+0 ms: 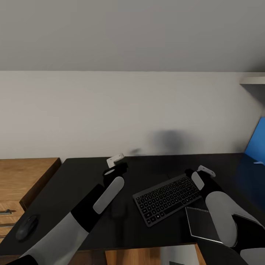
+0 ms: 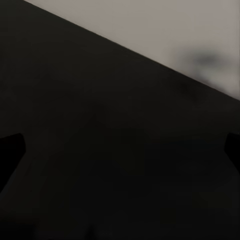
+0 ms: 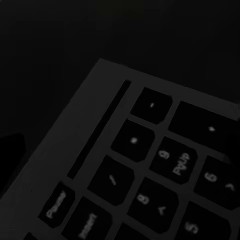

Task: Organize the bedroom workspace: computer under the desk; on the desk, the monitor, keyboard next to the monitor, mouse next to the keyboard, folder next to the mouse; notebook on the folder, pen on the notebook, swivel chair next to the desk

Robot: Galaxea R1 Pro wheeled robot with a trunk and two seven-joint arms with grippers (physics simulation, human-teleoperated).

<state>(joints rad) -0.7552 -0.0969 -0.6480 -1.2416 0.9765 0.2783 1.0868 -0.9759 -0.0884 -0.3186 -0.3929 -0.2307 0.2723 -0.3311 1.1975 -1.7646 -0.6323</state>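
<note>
on the flat black matte desk (image 1: 84, 176) i count one keyboard, one notebook and one mouse. the thin dark grey keyboard with small black square keys (image 1: 167, 198) lies at an angle near the middle of the desk. the dark notebook with a wire spiral along its top edge (image 1: 202, 223) lies flat just beside the keyboard's near right corner, at the front edge of the desk. the small rounded black mouse (image 1: 26, 227) sits at the front left corner of the desk, well apart from the keyboard. beside the desk on the left stands one brown wooden cabinet with drawers (image 1: 18, 184). a blue panel (image 1: 257, 143) shows at the far right.

two arms reach over the desk. the left gripper (image 1: 115, 165) hovers over bare desk surface; i cannot tell if its fingers are open or closed. the right gripper (image 1: 197, 173) is at the right end of the keyboard, and its camera looks closely on the number keys (image 3: 165, 170); the state of its fingers i cannot tell also.
</note>
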